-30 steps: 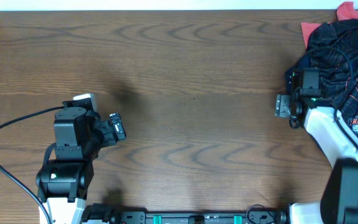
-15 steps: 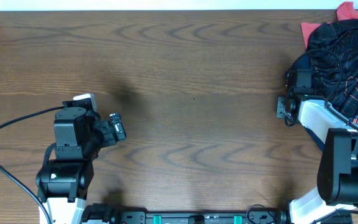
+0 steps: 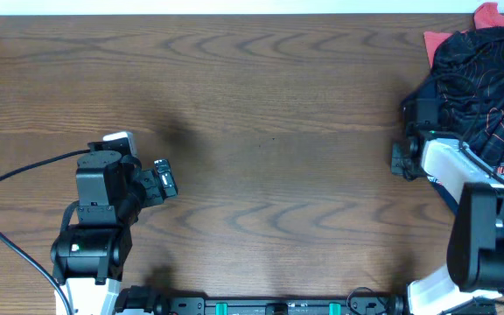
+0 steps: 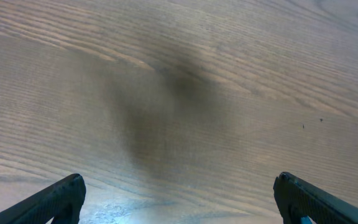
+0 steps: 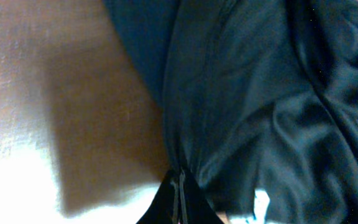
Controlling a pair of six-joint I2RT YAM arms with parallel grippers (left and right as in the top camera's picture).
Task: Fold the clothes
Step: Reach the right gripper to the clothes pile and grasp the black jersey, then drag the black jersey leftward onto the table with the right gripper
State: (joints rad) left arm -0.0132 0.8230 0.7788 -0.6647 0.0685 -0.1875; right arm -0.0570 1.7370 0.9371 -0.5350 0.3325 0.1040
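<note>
The left tool point(image 4: 179, 202) hovers over bare worktop point(image 3: 278, 105), its fingers point(image 4: 55, 202) spread wide with nothing between them. The black shirt point(image 3: 484, 79) lies well apart from it, crumpled in a heap. The right tool point(image 5: 179, 190) sits at the heap's near edge, with the rest of the shirt ahead of it and to its right. Its jaws are pressed together, and the shirt's dark edge runs down into their tips.
</note>
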